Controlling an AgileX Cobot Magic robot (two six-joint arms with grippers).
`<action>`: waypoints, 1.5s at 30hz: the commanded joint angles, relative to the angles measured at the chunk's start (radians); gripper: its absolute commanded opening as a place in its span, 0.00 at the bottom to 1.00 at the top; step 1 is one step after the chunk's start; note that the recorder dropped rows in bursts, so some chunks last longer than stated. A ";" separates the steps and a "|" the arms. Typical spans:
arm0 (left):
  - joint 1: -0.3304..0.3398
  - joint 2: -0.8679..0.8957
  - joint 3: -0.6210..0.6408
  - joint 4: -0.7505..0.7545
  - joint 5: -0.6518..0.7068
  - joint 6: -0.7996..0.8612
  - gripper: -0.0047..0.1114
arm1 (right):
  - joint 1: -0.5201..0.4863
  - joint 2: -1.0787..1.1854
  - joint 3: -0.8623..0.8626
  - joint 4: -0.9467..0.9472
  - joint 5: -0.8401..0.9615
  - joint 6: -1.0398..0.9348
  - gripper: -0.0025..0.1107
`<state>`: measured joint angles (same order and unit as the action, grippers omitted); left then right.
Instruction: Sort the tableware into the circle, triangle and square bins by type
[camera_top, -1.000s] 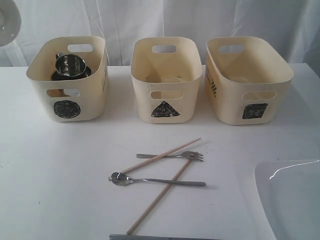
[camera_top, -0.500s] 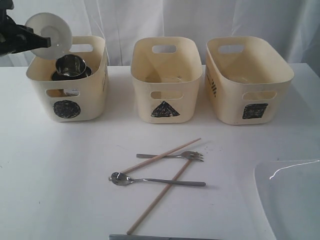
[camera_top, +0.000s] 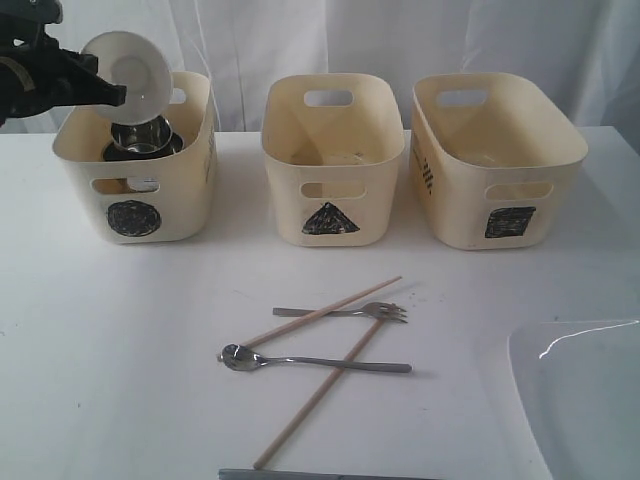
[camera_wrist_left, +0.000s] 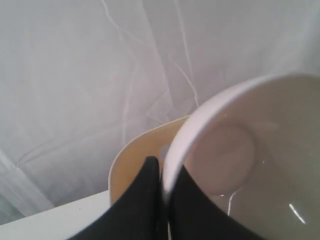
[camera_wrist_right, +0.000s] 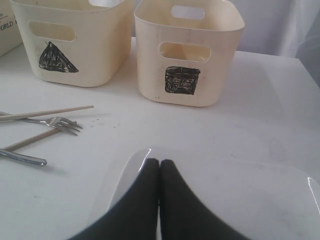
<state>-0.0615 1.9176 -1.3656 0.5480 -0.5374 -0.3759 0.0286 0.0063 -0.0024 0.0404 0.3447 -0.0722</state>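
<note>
Gripping the small white bowl (camera_top: 128, 62) by its rim, the left gripper (camera_top: 108, 94) holds it tilted over the circle bin (camera_top: 180, 175), inside which a shiny steel mug (camera_top: 140, 132) stands. Beside it, the triangle bin (camera_top: 375, 200) and square bin (camera_top: 455, 205) show only their cream inner walls, while the fork (camera_top: 345, 313), spoon (camera_top: 330, 363) and two chopsticks (camera_top: 320, 393) lie crossed on the white table (camera_top: 120, 340) in front of them. The right gripper (camera_wrist_right: 159, 162) has its fingers pressed together over the large white plate (camera_wrist_right: 240, 195), which lies at the table's front right.
</note>
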 joint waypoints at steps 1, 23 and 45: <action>-0.005 -0.004 -0.009 0.014 -0.018 -0.012 0.30 | -0.005 -0.006 0.002 -0.004 -0.003 0.000 0.02; -0.005 -0.390 -0.009 0.014 0.623 -0.077 0.10 | -0.005 -0.006 0.002 -0.004 -0.003 0.000 0.02; 0.016 -0.779 0.226 -0.165 0.791 -0.045 0.05 | -0.005 -0.006 0.002 -0.004 -0.003 0.000 0.02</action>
<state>-0.0475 1.1796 -1.1862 0.4121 0.2875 -0.4224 0.0286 0.0063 -0.0024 0.0404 0.3447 -0.0722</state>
